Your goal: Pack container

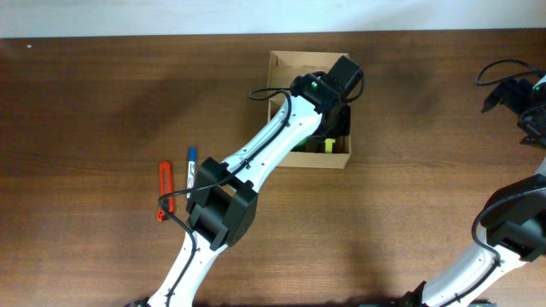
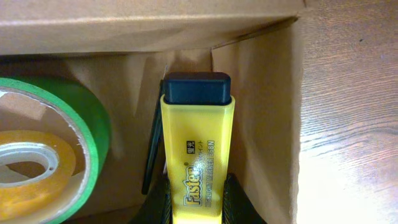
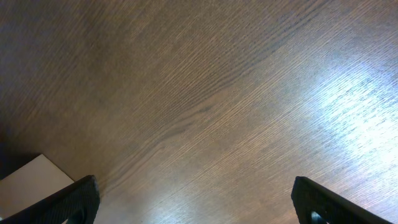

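Brown wooden table (image 1: 102, 94) from above: the container (image 1: 286, 61) sits on it, and the left arm (image 1: 256, 158) reaches inside. A blue pen (image 1: 190, 165) lies left of the container. Left wrist view: the left gripper (image 2: 198, 208) pinches a yellow marker (image 2: 198, 143) inside the container, right of a green tape roll (image 2: 93, 118). Right wrist view: the right gripper (image 3: 196, 199) is spread wide over bare wood, holding nothing
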